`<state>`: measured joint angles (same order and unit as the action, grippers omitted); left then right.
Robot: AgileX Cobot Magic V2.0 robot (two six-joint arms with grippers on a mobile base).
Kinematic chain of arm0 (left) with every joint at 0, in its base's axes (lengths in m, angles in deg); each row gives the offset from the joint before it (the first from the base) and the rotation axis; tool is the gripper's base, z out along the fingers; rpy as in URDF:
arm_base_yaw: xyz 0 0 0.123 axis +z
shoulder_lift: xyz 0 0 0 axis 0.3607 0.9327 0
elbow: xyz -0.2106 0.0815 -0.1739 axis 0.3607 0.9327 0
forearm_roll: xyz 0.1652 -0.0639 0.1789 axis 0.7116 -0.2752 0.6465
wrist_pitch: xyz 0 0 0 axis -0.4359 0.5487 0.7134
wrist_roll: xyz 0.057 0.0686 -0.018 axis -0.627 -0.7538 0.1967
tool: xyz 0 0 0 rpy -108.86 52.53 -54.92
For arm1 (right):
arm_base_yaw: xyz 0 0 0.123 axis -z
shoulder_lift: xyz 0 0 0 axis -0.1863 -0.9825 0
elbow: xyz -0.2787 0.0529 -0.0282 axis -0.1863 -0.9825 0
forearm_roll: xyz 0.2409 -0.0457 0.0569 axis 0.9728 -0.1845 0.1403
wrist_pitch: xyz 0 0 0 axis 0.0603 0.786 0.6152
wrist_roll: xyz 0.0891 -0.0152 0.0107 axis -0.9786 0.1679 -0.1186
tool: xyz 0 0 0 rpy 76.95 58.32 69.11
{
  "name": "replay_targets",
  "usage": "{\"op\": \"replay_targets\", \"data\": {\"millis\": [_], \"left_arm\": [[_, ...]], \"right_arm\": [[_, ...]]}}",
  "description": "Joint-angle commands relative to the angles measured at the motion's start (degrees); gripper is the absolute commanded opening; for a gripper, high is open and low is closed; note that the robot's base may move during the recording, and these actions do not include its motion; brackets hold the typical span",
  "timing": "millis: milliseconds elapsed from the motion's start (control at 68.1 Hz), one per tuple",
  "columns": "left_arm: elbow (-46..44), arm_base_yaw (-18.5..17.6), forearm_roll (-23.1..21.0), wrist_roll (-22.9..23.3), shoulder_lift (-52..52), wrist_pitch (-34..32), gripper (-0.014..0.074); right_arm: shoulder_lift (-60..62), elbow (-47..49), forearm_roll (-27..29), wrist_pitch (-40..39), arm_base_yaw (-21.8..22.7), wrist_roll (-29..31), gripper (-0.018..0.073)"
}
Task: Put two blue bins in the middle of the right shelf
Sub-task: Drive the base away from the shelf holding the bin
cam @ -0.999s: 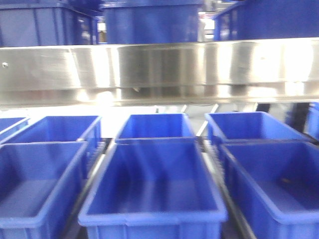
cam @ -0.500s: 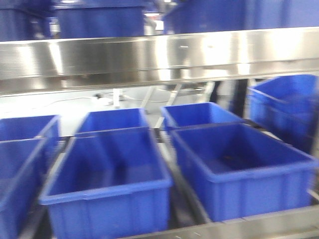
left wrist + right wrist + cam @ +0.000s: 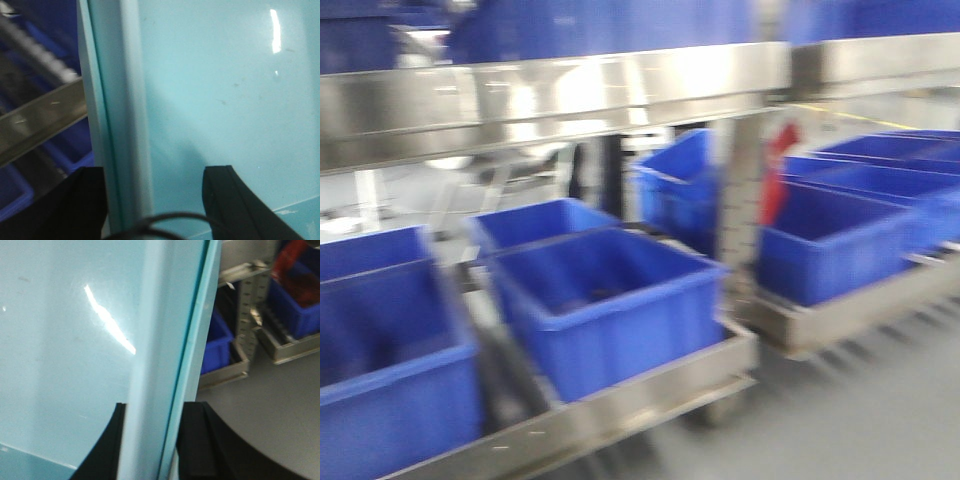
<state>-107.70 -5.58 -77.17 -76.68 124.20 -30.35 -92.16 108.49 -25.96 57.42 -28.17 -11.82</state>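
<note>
In the front view, blurry dark blue bins (image 3: 605,300) sit on a metal shelf (image 3: 550,100); in the left wrist view, the left end effector (image 3: 152,200) pinches the wall of the light blue bin (image 3: 225,90), which fills the frame; in the right wrist view, the right end effector (image 3: 152,440) pinches it too.

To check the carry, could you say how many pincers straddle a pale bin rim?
2: the left pincer straddles a pale bin rim, the right pincer likewise; one bin or two, I cannot tell.
</note>
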Motion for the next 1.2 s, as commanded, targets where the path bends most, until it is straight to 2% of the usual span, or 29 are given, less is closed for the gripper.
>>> {"op": "replay_targets", "data": {"millis": [0,1190], "left_arm": [[-1.16,-0.25,-3.12,-2.65,-1.52,-3.34,-0.0111],[-1.16,-0.25,-3.12,-2.65,-1.52,-3.34,-0.0111]], "right_arm": [[0.60,0.65,0.12,-4.21,0.07,1.02,-0.0154],[0.60,0.65,0.12,-4.21,0.07,1.02,-0.0154]]}}
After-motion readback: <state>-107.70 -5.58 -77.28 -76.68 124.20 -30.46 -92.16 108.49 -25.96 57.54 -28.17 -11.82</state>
